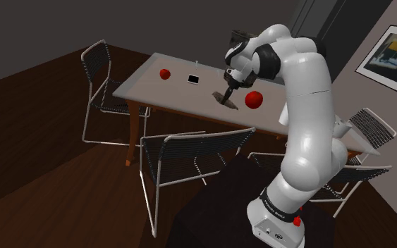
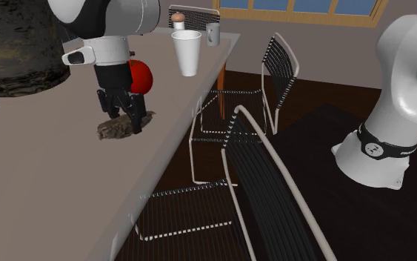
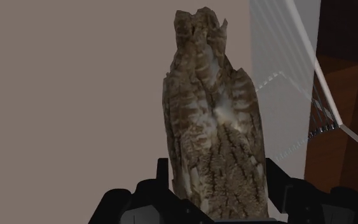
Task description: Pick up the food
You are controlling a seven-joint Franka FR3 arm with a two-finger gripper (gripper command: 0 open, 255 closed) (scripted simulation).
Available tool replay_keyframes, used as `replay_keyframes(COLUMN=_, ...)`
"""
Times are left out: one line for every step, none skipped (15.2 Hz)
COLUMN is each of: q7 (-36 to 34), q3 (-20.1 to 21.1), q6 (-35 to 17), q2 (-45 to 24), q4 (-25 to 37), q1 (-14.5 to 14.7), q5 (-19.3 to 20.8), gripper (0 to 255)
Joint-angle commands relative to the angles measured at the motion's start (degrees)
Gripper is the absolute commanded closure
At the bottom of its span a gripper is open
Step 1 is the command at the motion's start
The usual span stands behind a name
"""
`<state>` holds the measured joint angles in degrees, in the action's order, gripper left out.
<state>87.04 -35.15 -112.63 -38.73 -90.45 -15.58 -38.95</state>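
I've got the gripper [image 1: 226, 94] right over the food [image 1: 228, 102] on the table [image 1: 175, 97], with an apple [image 1: 254, 99] just beside it on the shoulder view's right. Off to the left lie a phone [image 1: 194, 79] and a second apple [image 1: 165, 73], and a chair [image 1: 190, 158] stands before the table's near edge.

- No word or number can be read with certainty.
- The dark band [image 2: 389, 145] low on the white arm [image 2: 401, 67], well apart from the fingers [image 2: 135, 117], carries a round white mark [image 2: 377, 148] and a short line of white lettering [image 2: 405, 153] that is too small to make out.
- In the shoulder view the same band, far below the fingers, shows white lettering that is likewise unreadable.
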Motion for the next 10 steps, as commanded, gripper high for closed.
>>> replay_keyframes(q7=-0.5, q3=-0.3, q6=0.9, q2=0.7, q4=0.4, q1=0.2, q5=0.5, gripper=255)
replay_keyframes(q7=-0.8, q3=-0.5, q6=1.4, q2=1.1, q4=0.6, q1=0.2, q5=0.8, gripper=255)
replay_keyframes(q7=-1.0, q3=-0.7, q6=1.9, q2=1.5, q4=0.8, q1=0.3, q5=1.1, gripper=255)
replay_keyframes(q7=-1.3, q3=-0.9, q6=2.4, q2=1.9, q4=1.0, q1=0.4, q5=1.3, gripper=255)
replay_keyframes(q7=-1.5, q3=-1.0, q6=2.9, q2=2.2, q4=1.2, q1=0.5, q5=1.6, gripper=255)
replay_keyframes(q7=-1.8, q3=-1.2, q6=3.4, q2=2.6, q4=1.4, q1=0.5, q5=1.9, gripper=255)
replay_keyframes(q7=-2.0, q3=-1.4, q6=3.9, q2=2.9, q4=1.6, q1=0.6, q5=2.1, gripper=255)
replay_keyframes(q7=-2.3, q3=-1.5, q6=4.4, q2=3.2, q4=1.9, q1=0.6, q5=2.4, gripper=255)
replay_keyframes(q7=-2.3, q3=-1.5, q6=4.5, q2=3.3, q4=1.9, q1=0.6, q5=2.4, gripper=255)
replay_keyframes(q7=-2.3, q3=-1.5, q6=4.5, q2=3.3, q4=1.9, q1=0.6, q5=2.4, gripper=255)
